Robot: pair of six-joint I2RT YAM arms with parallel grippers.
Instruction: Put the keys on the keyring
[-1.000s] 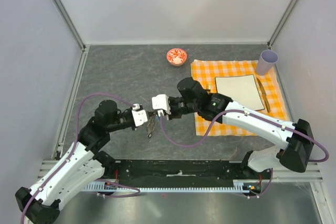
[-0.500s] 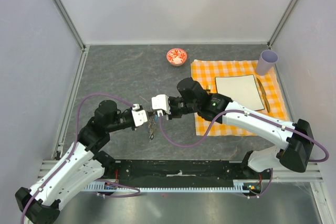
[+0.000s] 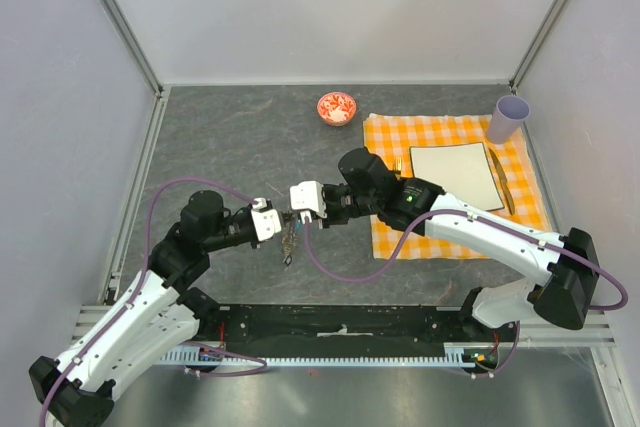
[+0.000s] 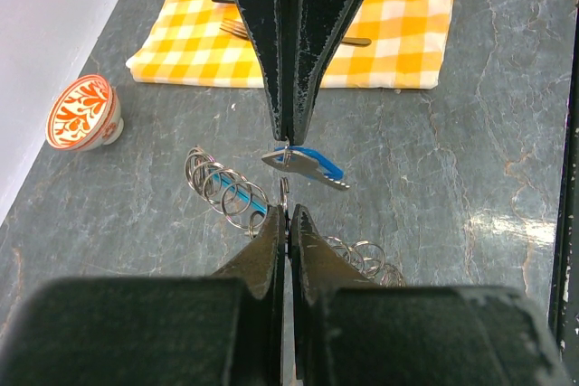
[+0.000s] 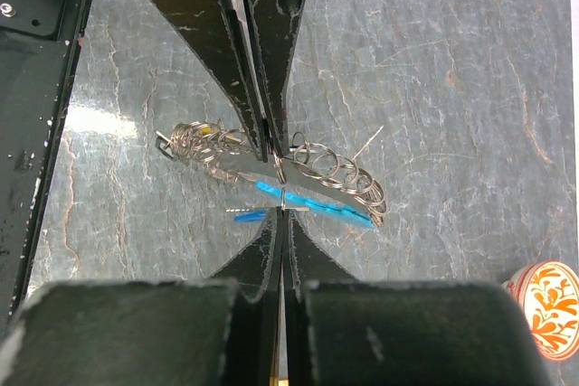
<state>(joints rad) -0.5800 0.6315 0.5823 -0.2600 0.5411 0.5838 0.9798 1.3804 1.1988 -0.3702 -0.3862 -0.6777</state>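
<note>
The keyring (image 4: 223, 191), a wire loop strung with small rings and a light-blue strip (image 5: 317, 202), hangs above the table between both grippers. My left gripper (image 4: 288, 211) is shut on its wire, tip to tip with the right gripper (image 4: 288, 137). The right gripper (image 5: 283, 215) is shut on a key with a blue head (image 4: 309, 163), held flat against the ring. In the top view the left gripper (image 3: 284, 220) and right gripper (image 3: 297, 213) meet mid-table, and other keys (image 3: 288, 245) dangle below them. A yellowish key (image 5: 204, 134) sits in the tangle.
A red-and-white bowl (image 3: 337, 107) stands at the back. An orange check cloth (image 3: 390, 137) on the right carries a white plate (image 3: 455, 175), a fork (image 4: 244, 30) and a lilac cup (image 3: 508, 117). A black rail (image 3: 340, 322) runs along the near edge.
</note>
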